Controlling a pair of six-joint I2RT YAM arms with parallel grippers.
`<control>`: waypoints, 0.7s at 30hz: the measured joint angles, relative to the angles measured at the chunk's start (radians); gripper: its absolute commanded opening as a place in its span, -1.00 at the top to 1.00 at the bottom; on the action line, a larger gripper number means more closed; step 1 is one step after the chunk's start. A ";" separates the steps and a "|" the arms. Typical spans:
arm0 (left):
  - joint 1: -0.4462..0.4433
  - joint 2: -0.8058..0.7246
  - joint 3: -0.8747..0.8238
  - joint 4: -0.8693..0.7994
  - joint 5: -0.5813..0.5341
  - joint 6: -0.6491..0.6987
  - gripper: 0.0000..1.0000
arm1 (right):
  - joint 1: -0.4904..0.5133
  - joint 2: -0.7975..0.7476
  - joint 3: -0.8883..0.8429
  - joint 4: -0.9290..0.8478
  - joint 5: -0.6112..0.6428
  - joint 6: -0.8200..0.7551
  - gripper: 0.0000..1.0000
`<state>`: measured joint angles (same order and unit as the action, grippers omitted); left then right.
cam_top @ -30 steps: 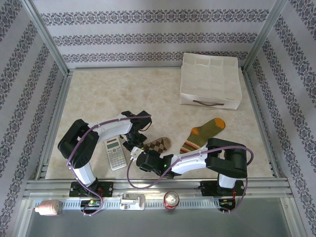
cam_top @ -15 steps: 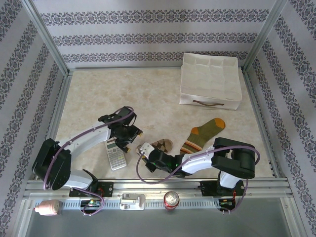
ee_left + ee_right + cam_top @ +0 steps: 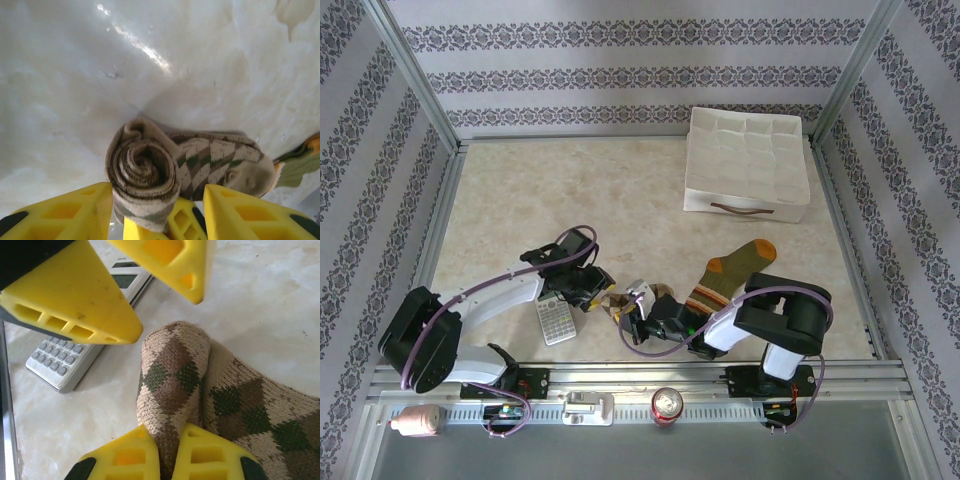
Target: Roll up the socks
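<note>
By the calculator [image 3: 65, 362], the argyle sock [image 3: 225, 405] lies crosswise — rolled end left.

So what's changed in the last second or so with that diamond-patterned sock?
The right fingers, pinched on the argyle sock, have travelled right toward its toe, rolling it up shorter. The left fingers let go, drew back toward the calculator, then returned open, straddling the roll. The green sock, calculator and white box stayed put.
</note>
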<state>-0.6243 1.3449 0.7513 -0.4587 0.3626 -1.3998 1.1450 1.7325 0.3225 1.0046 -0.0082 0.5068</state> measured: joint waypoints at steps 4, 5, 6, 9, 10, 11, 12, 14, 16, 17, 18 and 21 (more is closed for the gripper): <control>-0.017 -0.053 -0.030 -0.002 -0.008 0.031 -0.04 | -0.004 0.027 -0.020 0.074 -0.001 0.048 1.00; -0.018 -0.062 -0.039 -0.001 -0.008 0.035 -0.06 | -0.004 0.032 -0.022 0.086 -0.001 0.057 1.00; -0.018 -0.070 -0.050 0.000 -0.009 0.037 -0.09 | -0.004 0.036 -0.024 0.093 -0.001 0.064 1.00; -0.018 -0.076 -0.088 0.012 -0.011 0.042 -0.15 | -0.005 0.042 -0.027 0.109 -0.001 0.075 1.00; -0.018 -0.068 -0.098 0.024 -0.011 0.043 -0.17 | -0.005 0.045 -0.028 0.113 -0.001 0.076 1.00; -0.018 -0.054 -0.102 0.036 -0.011 0.043 -0.18 | -0.005 0.048 -0.029 0.119 -0.001 0.080 1.00; -0.018 -0.037 -0.102 0.051 -0.010 0.043 -0.19 | -0.005 0.050 -0.029 0.123 -0.001 0.084 1.00; -0.022 0.006 -0.102 0.099 -0.008 0.043 -0.21 | -0.008 0.052 -0.030 0.127 -0.001 0.094 1.00; -0.031 0.044 -0.101 0.140 -0.007 0.043 -0.22 | -0.011 0.053 -0.031 0.128 -0.008 0.099 1.00; -0.037 0.060 -0.098 0.154 -0.008 0.043 -0.23 | -0.013 0.053 -0.031 0.128 -0.009 0.101 1.00; -0.042 0.072 -0.093 0.166 -0.008 0.043 -0.25 | -0.017 0.052 -0.031 0.128 -0.013 0.102 1.00; -0.053 0.082 -0.086 0.175 -0.024 0.039 -0.32 | -0.024 0.052 -0.031 0.128 -0.025 0.107 1.00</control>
<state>-0.6769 1.4273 0.6655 -0.2836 0.3382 -1.3613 1.1213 1.7847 0.2916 1.1324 -0.0334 0.6140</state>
